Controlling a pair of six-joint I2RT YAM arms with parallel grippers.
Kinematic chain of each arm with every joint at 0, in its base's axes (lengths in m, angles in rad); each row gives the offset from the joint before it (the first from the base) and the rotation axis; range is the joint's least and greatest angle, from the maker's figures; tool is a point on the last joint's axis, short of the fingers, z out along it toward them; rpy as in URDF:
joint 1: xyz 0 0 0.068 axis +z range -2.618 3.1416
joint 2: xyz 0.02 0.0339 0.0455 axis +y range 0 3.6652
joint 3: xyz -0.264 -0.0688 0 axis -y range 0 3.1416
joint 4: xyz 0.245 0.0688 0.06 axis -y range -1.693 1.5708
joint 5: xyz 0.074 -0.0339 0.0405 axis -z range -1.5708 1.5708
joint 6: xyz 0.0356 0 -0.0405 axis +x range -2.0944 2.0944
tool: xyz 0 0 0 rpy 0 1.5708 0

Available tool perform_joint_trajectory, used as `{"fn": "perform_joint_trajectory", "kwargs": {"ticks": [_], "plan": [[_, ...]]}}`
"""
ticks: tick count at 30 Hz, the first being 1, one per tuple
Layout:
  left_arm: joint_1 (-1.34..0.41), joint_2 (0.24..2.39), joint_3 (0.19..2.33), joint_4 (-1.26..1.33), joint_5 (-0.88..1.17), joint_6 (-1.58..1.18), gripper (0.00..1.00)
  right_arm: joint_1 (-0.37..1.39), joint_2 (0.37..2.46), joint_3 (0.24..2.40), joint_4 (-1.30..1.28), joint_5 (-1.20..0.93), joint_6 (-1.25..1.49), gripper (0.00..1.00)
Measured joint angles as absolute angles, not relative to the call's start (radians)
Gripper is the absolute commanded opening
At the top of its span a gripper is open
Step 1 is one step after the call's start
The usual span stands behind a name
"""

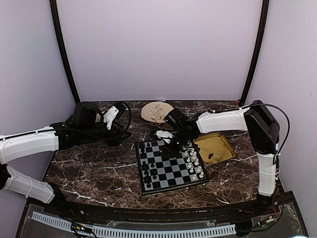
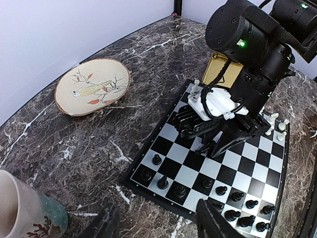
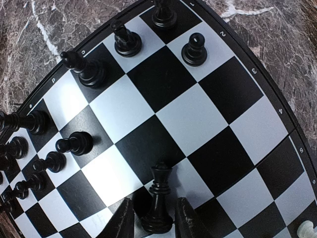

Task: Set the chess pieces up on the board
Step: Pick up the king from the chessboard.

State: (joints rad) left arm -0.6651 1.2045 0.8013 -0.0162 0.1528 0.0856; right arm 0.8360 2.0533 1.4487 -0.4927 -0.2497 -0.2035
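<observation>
- The right gripper (image 3: 154, 203) hangs low over the board (image 1: 171, 172), one finger on either side of the base of a tall black piece (image 3: 159, 186) that stands upright on a black square. The fingers sit very close to it, but whether they are pressing on it cannot be told.
- The left gripper (image 2: 158, 208) hovers above the marble table (image 1: 94, 168), off the board's left corner, with its fingers about half open and nothing between them.
- The board lies at the middle of the table, between the two arms.
- The black chess pieces (image 1: 145, 163) stand along the board's left edge, in two uneven rows.
- White pieces (image 1: 194, 161) line the opposite edge.
- A yellow tray (image 1: 218, 141) sits just beside the board's right side, with a small dark item in it that is too small to identify.
- A round wooden plaque (image 1: 157, 112) painted with a bird lies behind the board.
- A patterned cup (image 2: 22, 208) stands near the left gripper.
</observation>
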Motion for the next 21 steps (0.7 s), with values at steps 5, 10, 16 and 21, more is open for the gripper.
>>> {"fn": "perform_joint_trajectory", "kwargs": {"ticks": [5,10,16,21], "plan": [[-0.665,1.206,0.801,-0.016,0.157,0.086,0.54,0.835,2.05,1.439,-0.482,-0.25,-0.205,0.26],[-0.665,1.206,0.801,-0.016,0.157,0.086,0.54,0.835,2.036,1.419,-0.471,-0.241,-0.204,0.29],[-0.665,1.212,0.801,-0.016,0.161,0.086,0.54,0.834,2.019,1.396,-0.469,-0.228,-0.206,0.25],[-0.665,1.222,0.801,-0.015,0.17,0.086,0.54,0.831,2.018,1.394,-0.468,-0.229,-0.211,0.19]]}}
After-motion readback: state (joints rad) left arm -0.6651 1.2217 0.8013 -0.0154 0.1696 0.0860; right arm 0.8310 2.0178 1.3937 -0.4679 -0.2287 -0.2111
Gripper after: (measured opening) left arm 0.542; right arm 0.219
